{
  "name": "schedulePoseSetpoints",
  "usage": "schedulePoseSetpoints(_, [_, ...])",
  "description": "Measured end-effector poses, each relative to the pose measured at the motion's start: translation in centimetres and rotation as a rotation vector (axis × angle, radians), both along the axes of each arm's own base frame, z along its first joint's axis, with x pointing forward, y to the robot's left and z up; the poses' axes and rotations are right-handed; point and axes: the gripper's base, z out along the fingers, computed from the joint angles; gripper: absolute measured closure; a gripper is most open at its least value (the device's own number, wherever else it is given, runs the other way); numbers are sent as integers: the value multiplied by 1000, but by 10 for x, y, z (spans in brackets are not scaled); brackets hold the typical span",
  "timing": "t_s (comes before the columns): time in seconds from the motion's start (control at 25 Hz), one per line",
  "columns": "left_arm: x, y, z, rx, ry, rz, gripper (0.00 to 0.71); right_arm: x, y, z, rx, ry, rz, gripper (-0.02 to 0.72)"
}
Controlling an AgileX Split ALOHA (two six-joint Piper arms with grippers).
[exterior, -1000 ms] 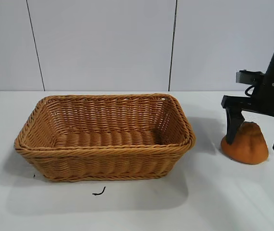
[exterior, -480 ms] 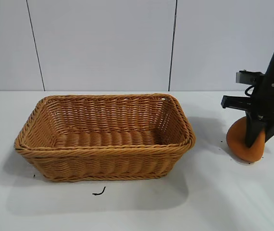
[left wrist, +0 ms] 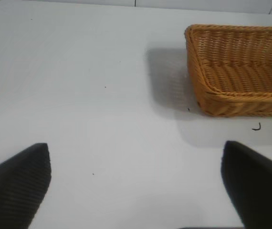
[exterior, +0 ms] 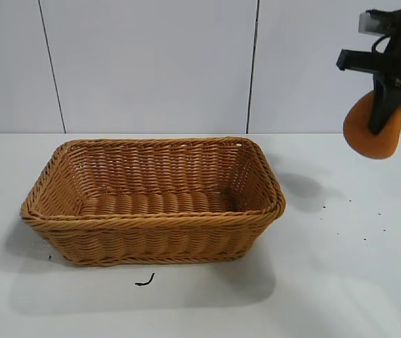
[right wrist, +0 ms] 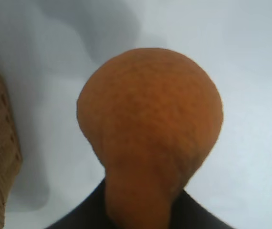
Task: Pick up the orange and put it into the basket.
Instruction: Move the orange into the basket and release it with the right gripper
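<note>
The dull-orange fruit, the orange [exterior: 371,134], hangs high above the table at the far right, pinched by my right gripper [exterior: 383,120], which is shut on its narrow knobbly end. In the right wrist view the orange [right wrist: 150,124] fills the middle, its neck squeezed between the black fingers [right wrist: 86,210]. The tan wicker basket [exterior: 151,236] stands on the table to the left of the orange and well below it; nothing lies inside. My left gripper [left wrist: 136,183] is open over bare table, with the basket [left wrist: 212,95] farther off.
The white table [exterior: 341,282] runs across the whole scene, with a grey panelled wall behind. A small black curl of debris [exterior: 145,280] lies in front of the basket, and a few dark specks dot the table at the right.
My right gripper closed on the orange where it sat on the table right of the basket, then lifted it well above the surface. The left arm has not moved.
</note>
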Motion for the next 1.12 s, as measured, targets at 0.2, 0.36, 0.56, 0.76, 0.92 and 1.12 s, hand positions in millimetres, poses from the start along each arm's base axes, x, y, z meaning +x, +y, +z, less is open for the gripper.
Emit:
schedulePoseSetpoints(0.2, [0, 0, 0, 0, 0, 0, 14, -13, 55, 8, 15, -27, 120, 643])
schedulePoseSetpoints(0.36, [0, 0, 0, 0, 0, 0, 14, -28, 97, 8, 33, -53, 201, 643])
schedulePoseSetpoints(0.56, [0, 0, 0, 0, 0, 0, 14, -39, 144, -12, 55, -51, 281, 643])
schedulePoseSetpoints(0.76, [0, 0, 0, 0, 0, 0, 14, -38, 176, -52, 52, -16, 323, 643])
schedulePoseSetpoints(0.92, [0, 0, 0, 0, 0, 0, 14, -29, 185, -94, 31, 35, 303, 643])
schedulePoseSetpoints(1.12, [0, 0, 0, 0, 0, 0, 14, -25, 188, -137, -9, 112, 294, 643])
